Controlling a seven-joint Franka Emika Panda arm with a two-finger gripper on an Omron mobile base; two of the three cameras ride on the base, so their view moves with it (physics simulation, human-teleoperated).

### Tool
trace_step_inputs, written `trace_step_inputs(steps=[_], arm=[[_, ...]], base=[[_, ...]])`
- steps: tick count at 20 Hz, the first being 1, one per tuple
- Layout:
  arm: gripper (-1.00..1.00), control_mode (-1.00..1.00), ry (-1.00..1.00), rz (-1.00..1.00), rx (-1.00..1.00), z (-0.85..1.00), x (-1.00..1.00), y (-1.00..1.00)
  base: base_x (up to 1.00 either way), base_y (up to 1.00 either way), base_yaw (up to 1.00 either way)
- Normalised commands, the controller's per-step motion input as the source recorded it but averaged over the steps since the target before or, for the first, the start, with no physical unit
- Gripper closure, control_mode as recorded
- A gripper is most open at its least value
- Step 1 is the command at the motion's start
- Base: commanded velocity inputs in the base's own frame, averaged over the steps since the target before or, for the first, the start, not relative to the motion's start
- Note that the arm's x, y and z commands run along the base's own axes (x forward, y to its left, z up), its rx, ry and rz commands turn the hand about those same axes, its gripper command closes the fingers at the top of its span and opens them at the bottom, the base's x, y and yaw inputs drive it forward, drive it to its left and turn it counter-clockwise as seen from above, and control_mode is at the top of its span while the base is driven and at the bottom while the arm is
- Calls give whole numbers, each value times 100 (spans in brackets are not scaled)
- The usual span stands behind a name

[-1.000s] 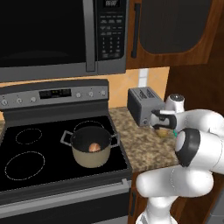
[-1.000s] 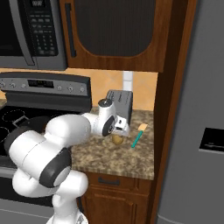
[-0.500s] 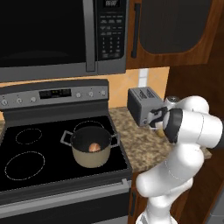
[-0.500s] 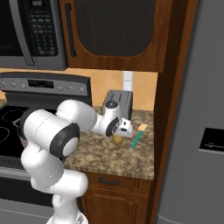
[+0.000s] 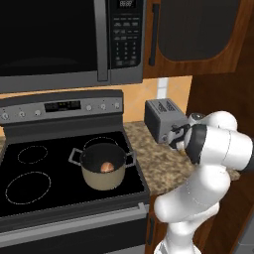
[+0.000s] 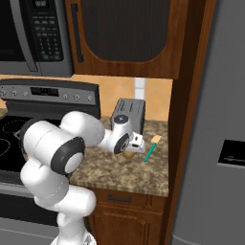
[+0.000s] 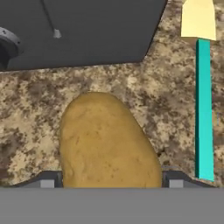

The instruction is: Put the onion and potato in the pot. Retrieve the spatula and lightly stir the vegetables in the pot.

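Note:
The yellowish-tan potato [image 7: 107,140] lies on the speckled counter just in front of the toaster, and also shows under the hand as the potato [image 6: 128,154]. My gripper [image 7: 111,181] is down over it, one finger against each side with no gap showing; the gripper [image 6: 135,146] sits low on the counter. The teal-handled spatula [image 7: 204,109] with its pale tan head lies beside the potato, apart from it, toward the cabinet wall; the spatula [image 6: 150,150] is flat on the counter. The beige pot [image 5: 103,171] stands on the stove with the orange-brown onion [image 5: 106,167] inside.
A grey toaster [image 5: 163,119] stands at the back of the counter, right behind the potato. A wooden cabinet wall [image 6: 184,119] bounds the counter on the right. The black stovetop [image 5: 34,183] lies to the left, with a microwave [image 5: 59,39] above it.
The hand has dropped closer to the potato and the fingers have come in against its sides. The potato, spatula and pot have not moved.

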Motion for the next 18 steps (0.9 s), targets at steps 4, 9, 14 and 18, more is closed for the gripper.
trace_step_inputs(steps=[4, 9, 14, 18], arm=[[100, -100, -21, 0, 0, 80, -90, 32], [100, -100, -8, 1, 0, 100, -100, 89], [100, -100, 2, 7, 1, 100, -69, 83], [100, -100, 1, 6, 0, 100, -35, 57]], base=[[0, 0, 0], [0, 0, 0], [0, 0, 0], [0, 0, 0]])
